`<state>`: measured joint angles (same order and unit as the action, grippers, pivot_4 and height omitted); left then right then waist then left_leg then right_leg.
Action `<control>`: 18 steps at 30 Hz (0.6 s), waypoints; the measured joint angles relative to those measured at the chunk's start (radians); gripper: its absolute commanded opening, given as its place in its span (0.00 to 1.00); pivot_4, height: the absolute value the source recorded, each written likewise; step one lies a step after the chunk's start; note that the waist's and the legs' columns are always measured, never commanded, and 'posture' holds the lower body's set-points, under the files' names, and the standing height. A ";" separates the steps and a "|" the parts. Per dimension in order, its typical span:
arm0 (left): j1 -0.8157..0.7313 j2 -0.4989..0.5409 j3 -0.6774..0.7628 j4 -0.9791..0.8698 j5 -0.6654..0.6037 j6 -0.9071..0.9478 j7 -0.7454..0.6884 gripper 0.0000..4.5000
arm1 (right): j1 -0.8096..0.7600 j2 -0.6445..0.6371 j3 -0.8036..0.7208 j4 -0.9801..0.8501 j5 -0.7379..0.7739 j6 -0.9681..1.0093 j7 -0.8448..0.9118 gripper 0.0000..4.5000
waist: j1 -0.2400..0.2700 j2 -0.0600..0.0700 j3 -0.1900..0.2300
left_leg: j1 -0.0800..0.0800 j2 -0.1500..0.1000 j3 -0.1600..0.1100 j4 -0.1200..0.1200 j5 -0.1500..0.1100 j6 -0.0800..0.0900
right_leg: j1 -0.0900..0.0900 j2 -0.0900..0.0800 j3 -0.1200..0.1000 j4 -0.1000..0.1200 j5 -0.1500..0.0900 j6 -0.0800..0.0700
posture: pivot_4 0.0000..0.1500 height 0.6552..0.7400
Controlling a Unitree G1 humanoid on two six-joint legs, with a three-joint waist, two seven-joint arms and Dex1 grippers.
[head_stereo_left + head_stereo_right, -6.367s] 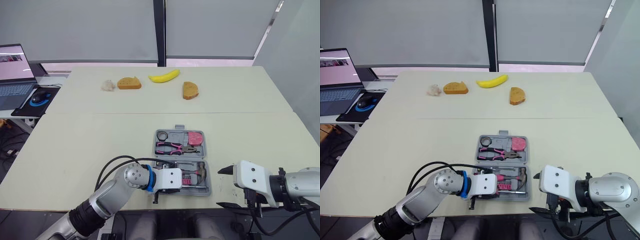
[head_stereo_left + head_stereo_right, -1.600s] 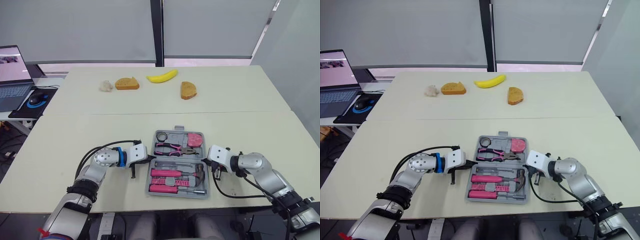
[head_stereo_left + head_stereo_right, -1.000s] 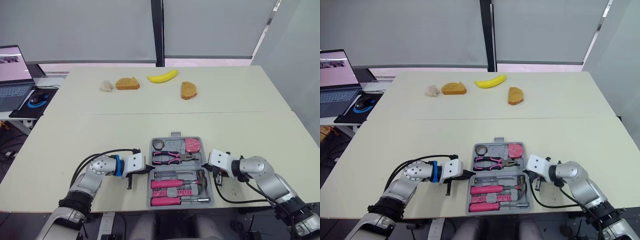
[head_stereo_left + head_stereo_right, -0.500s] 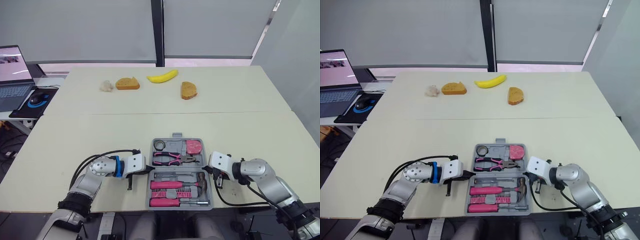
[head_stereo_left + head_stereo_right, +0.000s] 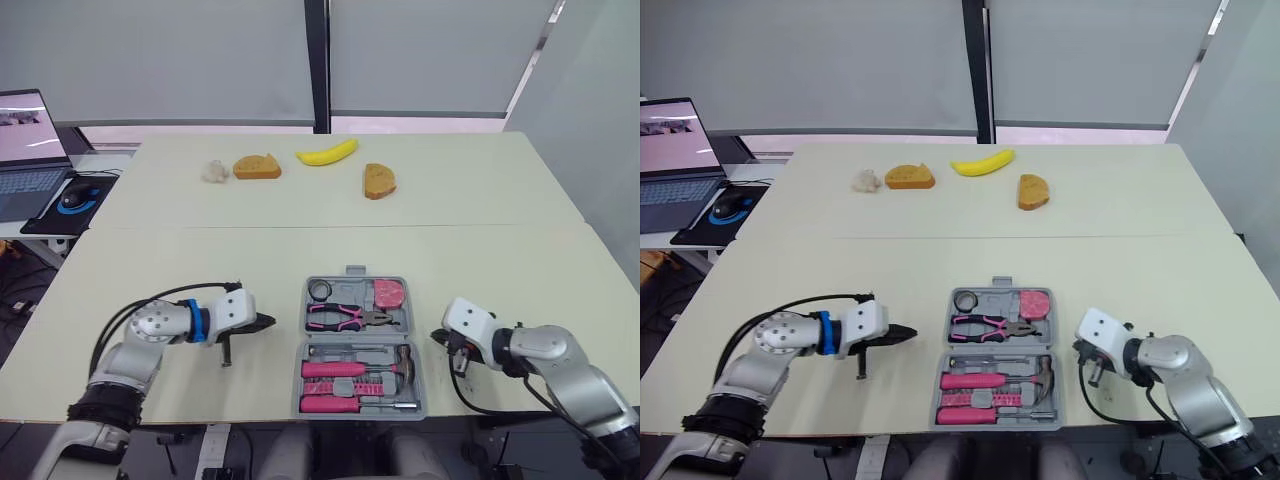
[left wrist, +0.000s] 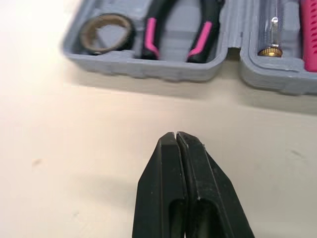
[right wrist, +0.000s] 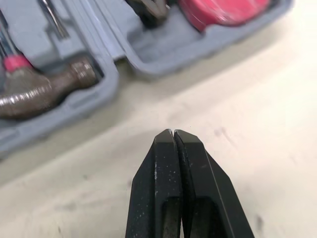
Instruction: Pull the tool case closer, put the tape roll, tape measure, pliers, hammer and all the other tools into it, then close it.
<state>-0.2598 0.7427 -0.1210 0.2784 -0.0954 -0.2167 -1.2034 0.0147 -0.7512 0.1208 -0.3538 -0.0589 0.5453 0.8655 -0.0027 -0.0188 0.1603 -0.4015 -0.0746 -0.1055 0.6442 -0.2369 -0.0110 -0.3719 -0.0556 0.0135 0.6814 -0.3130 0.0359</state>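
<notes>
head views: one grey tool case [image 5: 354, 271] lies open on the near middle of the table [image 5: 180, 260], with one gripper on each side of it. its far half holds one tape roll [image 5: 320, 290] at the left, one pair of pink-handled pliers [image 5: 345, 316] in the middle and one red tape measure [image 5: 388, 293] at the right. its near half holds one pink-handled hammer and one other pink-handled tool lying across it. the left gripper [image 5: 264, 323] is left of the case, apart from it, pointing toward it. the right gripper [image 5: 439, 338] is just right of the case, also not touching it. along the far side of the table lie one banana [image 5: 327, 152], two bread slices [image 5: 257, 166] and one pale lump [image 5: 213, 171]. one laptop [image 5: 30, 140] and one mouse [image 5: 75, 195] sit on a side desk at the far left.

left wrist view: the left gripper's two black fingers are pressed together with nothing between them, over bare table, facing the case wall with the tape roll and the pliers' handles behind it.

right wrist view: the right gripper's two fingers are likewise clenched and empty, facing the case wall by the hammer's head and the tape measure.
</notes>
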 measured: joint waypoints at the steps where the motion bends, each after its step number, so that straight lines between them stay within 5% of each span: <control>1: 0.022 0.006 -0.002 -0.071 -0.033 0.028 -0.029 0.00 | 0.036 -0.018 -0.016 -0.032 -0.001 -0.005 -0.006 0.00 | 0.001 0.000 0.000 | 0.000 0.000 0.000 0.000 0.000 0.000 | 0.001 0.000 0.000 0.000 0.000 0.000 | 1.00 1.00; 7: 0.084 0.010 -0.131 -0.389 -0.103 0.185 -0.122 0.00 | 0.127 -0.025 -0.063 -0.151 0.032 0.024 -0.031 0.00 | -0.004 0.001 0.000 | 0.001 0.002 0.001 -0.001 0.000 0.001 | 0.003 0.001 0.000 0.001 0.000 0.000 | 1.00 1.00; 18: 0.013 -0.119 -0.347 -0.322 0.112 0.188 -0.048 0.00 | 0.121 -0.022 -0.057 -0.204 0.049 0.111 -0.063 0.00 | 0.000 0.001 0.000 | 0.001 0.001 0.001 0.000 0.000 0.001 | 0.004 0.001 0.000 0.000 0.000 0.000 | 1.00 1.00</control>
<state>-0.2471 0.6238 -0.4677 -0.0436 0.0167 -0.0282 -1.2515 0.1358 -0.7731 0.0635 -0.5574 -0.0101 0.6560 0.8023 -0.0024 -0.0180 0.1599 -0.4008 -0.0737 -0.1044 0.6442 -0.2372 -0.0103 -0.3679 -0.0544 0.0133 0.6817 -0.3131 0.0361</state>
